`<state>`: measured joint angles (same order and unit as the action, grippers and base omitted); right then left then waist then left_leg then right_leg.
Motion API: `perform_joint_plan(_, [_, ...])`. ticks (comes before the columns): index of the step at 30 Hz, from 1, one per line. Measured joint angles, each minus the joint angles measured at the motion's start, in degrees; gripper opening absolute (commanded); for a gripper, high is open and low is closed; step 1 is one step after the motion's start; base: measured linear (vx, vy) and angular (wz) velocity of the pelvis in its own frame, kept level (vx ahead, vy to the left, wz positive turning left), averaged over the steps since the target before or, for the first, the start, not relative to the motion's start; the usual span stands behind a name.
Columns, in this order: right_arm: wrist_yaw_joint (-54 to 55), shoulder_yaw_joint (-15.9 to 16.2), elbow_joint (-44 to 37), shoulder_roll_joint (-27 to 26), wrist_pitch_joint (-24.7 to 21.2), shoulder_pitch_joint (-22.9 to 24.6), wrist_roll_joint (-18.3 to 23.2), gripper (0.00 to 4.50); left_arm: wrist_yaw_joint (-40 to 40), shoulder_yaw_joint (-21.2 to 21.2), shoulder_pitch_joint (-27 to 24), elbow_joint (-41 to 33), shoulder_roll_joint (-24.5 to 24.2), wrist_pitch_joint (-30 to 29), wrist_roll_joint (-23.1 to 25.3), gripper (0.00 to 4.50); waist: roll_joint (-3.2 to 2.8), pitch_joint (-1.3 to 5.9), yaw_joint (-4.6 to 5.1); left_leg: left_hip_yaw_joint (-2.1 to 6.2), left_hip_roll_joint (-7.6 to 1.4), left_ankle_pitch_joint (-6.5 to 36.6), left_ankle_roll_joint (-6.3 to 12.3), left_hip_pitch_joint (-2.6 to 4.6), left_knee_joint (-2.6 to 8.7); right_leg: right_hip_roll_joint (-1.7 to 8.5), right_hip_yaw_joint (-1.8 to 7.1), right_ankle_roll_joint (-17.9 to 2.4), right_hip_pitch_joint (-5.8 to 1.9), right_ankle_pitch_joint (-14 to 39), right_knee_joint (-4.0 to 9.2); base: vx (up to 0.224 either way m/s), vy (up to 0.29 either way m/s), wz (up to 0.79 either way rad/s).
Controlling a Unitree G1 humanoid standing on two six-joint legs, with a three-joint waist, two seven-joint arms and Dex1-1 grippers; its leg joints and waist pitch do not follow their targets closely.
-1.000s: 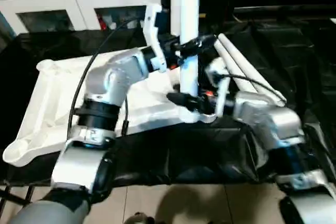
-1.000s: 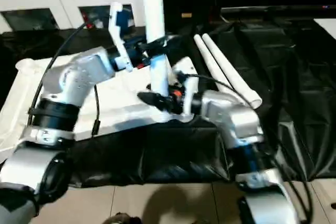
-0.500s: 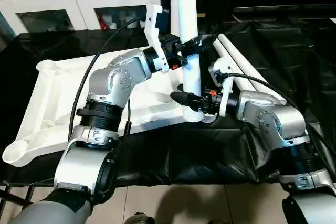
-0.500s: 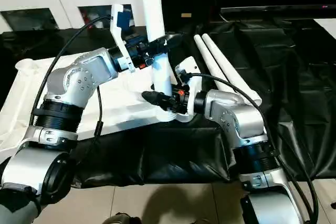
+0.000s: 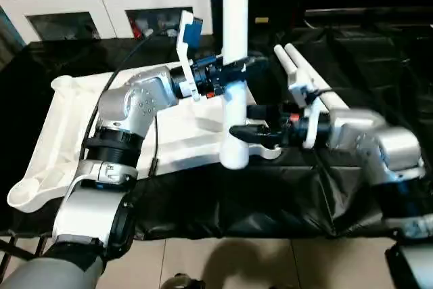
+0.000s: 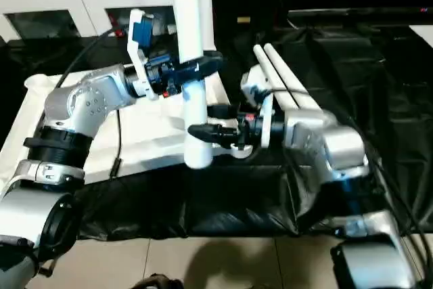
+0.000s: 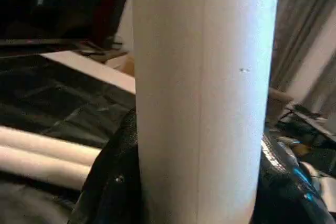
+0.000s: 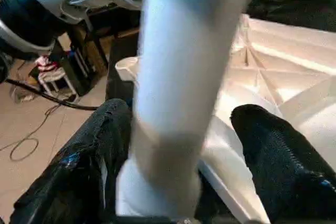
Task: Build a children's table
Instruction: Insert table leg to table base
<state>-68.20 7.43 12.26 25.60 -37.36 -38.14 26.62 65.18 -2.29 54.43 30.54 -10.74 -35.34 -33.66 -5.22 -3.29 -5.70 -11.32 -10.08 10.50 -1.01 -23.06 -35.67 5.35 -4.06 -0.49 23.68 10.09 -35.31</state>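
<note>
Leg (image 5: 235,65) is upright, long axis near vertical, pinched mid-shaft by the left hand (image 5: 233,72), whose fingers (image 7: 113,182) wrap the tube on both sides. Its lower flared end (image 5: 234,156) hangs just past the near edge of the tabletop (image 5: 67,133), which lies ribs-up on the black-draped surface (image 5: 284,194).

Right hand (image 5: 252,124) sits low on the leg, just above the flare. Its fingers (image 8: 273,150) are spread, with a gap showing on one side, so my read is it's bracketing, not gripping.

Key relation: the near corner socket (image 5: 274,149) lies just to the right of the leg's foot, under the right hand. The foot is off the socket. Next move needs a small shift rightward and back, keeping the axis plumb, then down.

Two spare legs (image 5: 304,79) lie beside each other beyond the right hand.
</note>
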Motion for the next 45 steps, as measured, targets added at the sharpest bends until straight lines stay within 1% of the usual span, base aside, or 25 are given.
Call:
perform_joint_plan(4, [-3.2, 1.8, 1.3, 0.4, -0.4, -0.4, 0.0, 3.51, 0.9, 0.6, 0.0, 0.0, 0.5, -0.3, -0.2, 1.83, 0.0, 0.0, 0.01, 0.0, 0.0, 0.0, 0.0, -0.01, 0.0, 0.0, 0.0, 0.0, 0.0, 0.0, 0.01, 0.0, 0.0, 0.0])
perform_joint_plan(8, [-3.7, 3.3, 2.8, 0.0, -0.6, -0.9, -0.5, 3.51, 0.9, 1.0, 0.0, -0.1, 1.2, -0.7, -0.2, 1.83, 0.01, 0.0, -0.03, 0.0, 0.0, 0.0, 0.01, 0.0, 0.0, 0.0, 0.0, 0.0, 0.01, 0.0, -0.01, 0.0, 0.0, 0.0])
perform_joint_plan(13, [-3.7, 3.6, 4.2, -1.2, -0.4, -0.9, -0.9, 3.51, 0.9, 1.1, 0.0, -0.4, 1.7, -1.0, -0.3, 1.83, 0.0, 0.0, -0.14, 0.0, 0.0, 0.0, 0.01, -0.01, -0.01, 0.0, 0.0, 0.0, 0.01, 0.0, 0.0, 0.0, 0.0, 0.0])
perform_joint_plan(14, [-3.7, 3.6, 4.2, -1.3, -0.4, -1.0, -0.9, 3.25, 0.9, 1.1, 0.0, -0.4, 1.9, -1.0, -0.3, 1.83, 0.0, 0.0, -0.14, 0.0, 0.0, 0.0, 0.01, -0.02, -0.01, 0.0, 0.0, 0.0, 0.01, 0.0, 0.0, 0.0, 0.0, 0.0])
perform_joint_plan(18, [-4.8, 3.9, 4.2, -1.4, -0.4, -2.2, -0.9, 3.13, 0.9, 1.4, 0.0, -0.4, 2.2, -1.1, -0.3, 1.83, 0.0, 0.0, -0.14, 0.01, 0.0, 0.0, 0.01, -0.02, -0.01, 0.0, -0.01, 0.0, 0.01, 0.0, -0.01, 0.0, 0.0, 0.0])
perform_joint_plan(19, [-4.9, 3.9, 4.2, -1.4, -0.4, -2.3, -0.9, 2.83, 1.0, 1.5, 0.0, -0.4, 2.4, -1.3, -0.3, 1.83, 0.0, 0.0, -0.15, 0.01, 0.0, 0.0, 0.01, -0.01, -0.01, 0.0, -0.01, 0.0, 0.01, 0.0, -0.01, 0.0, 0.0, 0.0])
perform_joint_plan(20, [-5.0, 3.9, 4.2, -1.4, -0.4, -2.3, -0.9, 2.75, 1.0, 1.6, 0.0, -0.5, 2.4, -1.4, -0.3, 1.83, 0.0, 0.0, -0.14, 0.01, 0.0, 0.0, 0.01, -0.01, -0.01, 0.0, 0.0, 0.0, 0.01, 0.0, -0.01, 0.0, 0.0, 0.0])
perform_joint_plan(23, [-6.0, 4.3, 4.2, -1.4, -0.4, -2.3, -0.8, 2.69, 1.0, 1.7, 0.0, -0.6, 2.4, -1.6, -0.3, 1.83, 0.0, 0.0, -0.14, 0.01, 0.0, 0.0, 0.01, -0.02, -0.01, 0.0, 0.0, 0.0, 0.01, 0.0, -0.01, 0.0, 0.0, 0.0])
perform_joint_plan(24, [-6.1, 4.3, 4.2, -1.4, -0.4, -2.3, -0.8, 2.57, 1.0, 1.8, 0.0, -0.6, 2.4, -1.6, -0.3, 1.83, 0.0, 0.0, -0.14, 0.01, 0.0, 0.0, 0.01, -0.02, -0.01, 0.0, -0.01, 0.0, 0.01, 0.0, -0.01, 0.0, 0.0, 0.0])
perform_joint_plan(25, [-6.1, 4.3, 4.2, -1.4, -0.4, -2.3, -0.8, 2.31, 1.0, 1.9, 0.0, -0.6, 2.4, -1.6, -0.3, 1.83, 0.0, 0.0, -0.14, 0.01, 0.0, 0.0, 0.01, -0.02, -0.01, 0.0, -0.01, 0.0, 0.01, 0.0, -0.01, 0.0, 0.0, 0.0])
perform_joint_plan(27, [-6.6, 4.5, 4.2, -1.4, -0.6, -2.3, -0.8, 2.29, 1.0, 2.1, 0.0, -0.6, 2.4, -1.6, -0.3, 1.83, 0.0, 0.0, -0.14, 0.01, 0.0, 0.0, 0.01, -0.02, -0.01, 0.0, -0.01, 0.0, 0.01, 0.0, -0.01, 0.0, 0.0, 0.0])
perform_joint_plan(29, [-6.9, 4.5, 4.2, -1.3, -0.8, -2.3, -0.8, 2.06, 1.3, 2.2, 0.0, -0.6, 2.4, -1.5, -0.3, 1.83, 0.0, 0.0, -0.15, 0.01, 0.0, 0.0, 0.01, -0.02, -0.01, 0.0, -0.01, 0.0, 0.01, 0.0, -0.01, 0.0, 0.0, 0.0])
perform_joint_plan(30, [-7.1, 4.6, 4.2, -1.3, -0.8, -2.3, -0.8, 2.06, 1.4, 2.3, 0.0, -0.6, 2.4, -1.6, -0.3, 1.83, 0.0, 0.0, -0.14, 0.01, 0.0, 0.0, 0.01, -0.02, -0.02, 0.0, -0.01, 0.0, 0.01, 0.0, -0.01, 0.0, 0.0, 0.0])
perform_joint_plan(32, [-7.0, 4.6, 4.2, -1.2, -1.1, -2.3, -0.8, 1.92, 1.6, 2.3, 0.0, -0.6, 2.5, -1.5, -0.2, 1.83, 0.0, 0.0, -0.15, 0.01, 0.0, 0.0, 0.01, -0.01, -0.02, 0.0, -0.01, 0.0, 0.01, 0.0, -0.01, 0.0, 0.0, 0.0])
perform_joint_plan(33, [-7.0, 4.6, 4.2, -1.2, -1.3, -2.3, -0.8, 1.92, 1.6, 2.3, 0.0, -0.6, 2.5, -1.5, -0.2, 1.82, 0.0, 0.0, -0.15, 0.01, 0.0, 0.0, 0.01, -0.01, -0.02, 0.0, 0.0, 0.0, 0.01, 0.0, -0.01, 0.0, 0.0, 0.0])
perform_joint_plan(34, [-6.9, 4.6, 4.2, -1.3, -1.3, -2.3, -0.8, 2.45, 1.6, 2.3, 0.0, -0.6, 2.5, -1.5, -0.1, 1.82, 0.0, 0.0, -0.15, 0.01, 0.0, 0.0, 0.01, -0.01, -0.02, 0.0, -0.01, 0.0, 0.01, 0.0, -0.01, 0.0, 0.0, 0.0])
perform_joint_plan(35, [-6.9, 4.6, 4.2, -1.3, -1.3, -2.3, -0.7, 2.45, 1.6, 2.3, 0.0, -0.6, 2.4, -1.6, -0.1, 1.82, 0.0, 0.0, -0.16, 0.01, 0.0, 0.0, 0.01, -0.01, -0.02, 0.0, -0.01, 0.0, 0.01, 0.0, -0.01, 0.0, 0.0, 0.0])
perform_joint_plan(36, [-6.9, 4.6, 4.1, -1.3, -1.4, -2.3, -0.7, 2.59, 1.6, 2.3, 0.0, -0.6, 2.4, -1.6, -0.1, 1.82, 0.0, 0.0, -0.16, 0.01, 0.0, 0.0, 0.01, -0.01, -0.02, 0.0, 0.0, 0.0, 0.01, 0.0, -0.01, 0.0, 0.0, 0.0])
perform_joint_plan(38, [-6.3, 4.8, 4.2, -1.4, -1.4, -2.3, -1.3, 2.65, 1.7, 2.3, 0.0, -0.6, 2.5, -1.6, -0.2, 1.82, 0.0, 0.0, -0.15, 0.01, 0.0, 0.0, 0.01, -0.01, -0.02, 0.0, 0.0, 0.0, 0.01, 0.0, -0.01, 0.0, 0.0, 0.0])
perform_joint_plan(40, [-5.7, 4.8, 4.2, -1.9, -1.4, -2.3, -1.5, 2.87, 1.8, 2.3, 0.0, -0.6, 2.4, -1.6, -0.2, 1.82, 0.0, 0.0, -0.13, 0.01, 0.0, 0.0, 0.01, -0.01, -0.02, 0.0, -0.01, 0.0, 0.01, 0.0, -0.01, 0.0, 0.0, 0.0])
perform_joint_plan(42, [-5.5, 4.8, 4.2, -1.9, -1.5, -2.3, -1.5, 2.91, 2.1, 2.3, 0.0, -0.6, 2.4, -1.6, -0.2, 1.82, 0.0, 0.0, -0.14, 0.01, 0.0, 0.0, 0.01, -0.01, -0.02, 0.0, -0.01, 0.0, 0.01, 0.0, -0.01, 0.0, 0.0, 0.0])
perform_joint_plan(44, [-5.8, 4.8, 4.2, -1.9, -2.5, -2.2, -1.4, 2.91, 2.3, 2.3, 0.0, -0.6, 2.4, -1.6, -0.2, 1.82, 0.0, 0.0, -0.16, 0.01, 0.0, 0.0, 0.01, -0.01, -0.02, 0.0, 0.0, 0.0, 0.0, 0.0, -0.01, 0.0, 0.0, 0.0])
perform_joint_plan(45, [-5.9, 4.8, 4.2, -1.9, -2.9, -2.1, -1.4, 2.64, 2.5, 2.3, 0.0, -0.6, 2.4, -1.6, -0.2, 1.82, 0.0, 0.0, -0.16, 0.01, 0.0, 0.0, 0.01, -0.02, -0.02, 0.0, -0.01, 0.0, 0.0, 0.0, -0.01, 0.0, 0.0, 0.0])
